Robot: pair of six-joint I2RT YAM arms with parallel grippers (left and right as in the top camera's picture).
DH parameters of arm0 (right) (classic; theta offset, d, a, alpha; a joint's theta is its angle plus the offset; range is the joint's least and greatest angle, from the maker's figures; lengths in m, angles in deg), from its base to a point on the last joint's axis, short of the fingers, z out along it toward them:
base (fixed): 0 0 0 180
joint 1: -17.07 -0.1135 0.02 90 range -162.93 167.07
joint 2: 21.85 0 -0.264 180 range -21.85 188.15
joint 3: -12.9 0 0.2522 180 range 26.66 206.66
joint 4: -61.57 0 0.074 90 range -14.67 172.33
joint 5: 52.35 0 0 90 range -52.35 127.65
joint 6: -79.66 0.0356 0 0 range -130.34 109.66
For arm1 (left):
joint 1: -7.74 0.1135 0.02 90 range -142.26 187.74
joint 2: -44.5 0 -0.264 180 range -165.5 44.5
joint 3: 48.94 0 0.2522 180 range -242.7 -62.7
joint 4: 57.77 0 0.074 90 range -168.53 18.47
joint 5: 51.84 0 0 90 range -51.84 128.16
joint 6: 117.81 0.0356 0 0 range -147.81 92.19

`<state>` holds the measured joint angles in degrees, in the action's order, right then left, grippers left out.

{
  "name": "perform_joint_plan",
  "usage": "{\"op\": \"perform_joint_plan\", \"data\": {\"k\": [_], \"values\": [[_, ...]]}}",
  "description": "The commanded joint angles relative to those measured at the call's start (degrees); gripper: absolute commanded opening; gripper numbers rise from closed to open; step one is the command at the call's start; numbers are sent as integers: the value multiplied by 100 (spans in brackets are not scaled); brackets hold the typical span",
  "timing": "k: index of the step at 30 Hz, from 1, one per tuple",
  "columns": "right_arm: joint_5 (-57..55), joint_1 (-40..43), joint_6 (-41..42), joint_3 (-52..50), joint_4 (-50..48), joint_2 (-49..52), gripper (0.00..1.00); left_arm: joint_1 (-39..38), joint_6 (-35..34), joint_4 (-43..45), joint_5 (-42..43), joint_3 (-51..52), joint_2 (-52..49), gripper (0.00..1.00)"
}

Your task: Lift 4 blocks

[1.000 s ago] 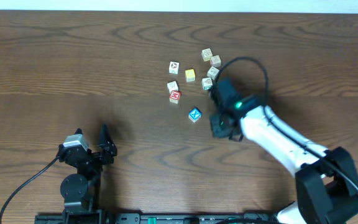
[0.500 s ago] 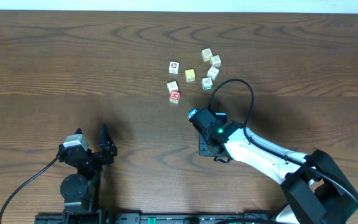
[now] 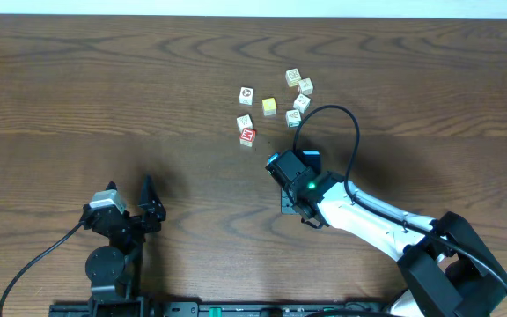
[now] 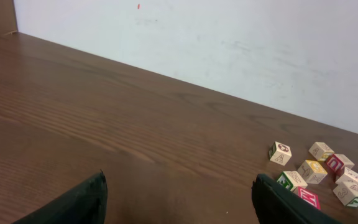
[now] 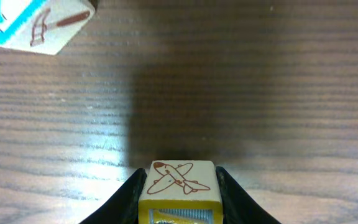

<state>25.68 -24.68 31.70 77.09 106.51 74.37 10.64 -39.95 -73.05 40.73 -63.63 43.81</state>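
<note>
My right gripper [image 5: 179, 182] is shut on a small cube with a yellow front face and a red airplane drawn on its whitish top [image 5: 180, 177]. Whether it rests on the wood or hangs just above it is unclear. The blue-faced block [image 5: 35, 26] lies a short way ahead and to the left, and peeks out beside the right gripper [image 3: 284, 169] in the overhead view [image 3: 274, 159]. The red-faced block [image 3: 247, 136] lies farther up, with a whitish block [image 3: 245, 122] touching it. My left gripper [image 4: 179, 205] stands open and apart from all blocks, at the front left [image 3: 152, 204].
A loose cluster of other cubes lies behind the right arm: a pale yellow one [image 3: 269, 106] and several whitish ones [image 3: 301, 102]. The right arm's black cable [image 3: 346, 119] loops over the table near them. The same cluster shows at the lower right of the left wrist view [image 4: 312, 171].
The right arm swung from beside the cluster down and left to the blue block, carrying the yellow cube. It barely moved in the last half second. The left arm stayed still.
</note>
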Motion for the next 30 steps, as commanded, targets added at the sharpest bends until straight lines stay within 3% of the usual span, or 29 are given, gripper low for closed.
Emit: {"op": "perform_joint_plan", "data": {"k": [1, 8, 10, 14, 15, 16, 18, 20, 25, 30], "values": [[-339, -17, -136, -37, -66, -48, 33, -7, 48, -254, -173, 70, 7, 75], [-96, -20, -136, -37, -168, -48, 35, -7, 48, -256, -173, 70, 7, 75], [-92, -20, -140, -37, -168, -48, 42, -7, 48, -254, -173, 70, 7, 75], [-149, -17, -413, -35, -214, -48, 70, -7, 48, -254, -173, 70, 7, 75], [-149, -20, -514, -35, -223, -48, 73, -7, 48, -254, -173, 70, 7, 75], [-149, -20, -597, -35, -216, -50, 74, -7, 48, -256, -173, 70, 7, 75], [-151, -20, -614, -31, -170, -50, 66, -7, 48, -254, -173, 70, 7, 75], [-157, -20, -684, -22, -192, -57, 66, -7, 48, -254, -173, 70, 7, 75], [212, -15, -2428, 396, -164, -109, 96, -7, 48, -254, -173, 70, 7, 75], [575, 48, -3539, 1056, 378, -107, 99, -7, 48, -254, -173, 70, 7, 75]]}}
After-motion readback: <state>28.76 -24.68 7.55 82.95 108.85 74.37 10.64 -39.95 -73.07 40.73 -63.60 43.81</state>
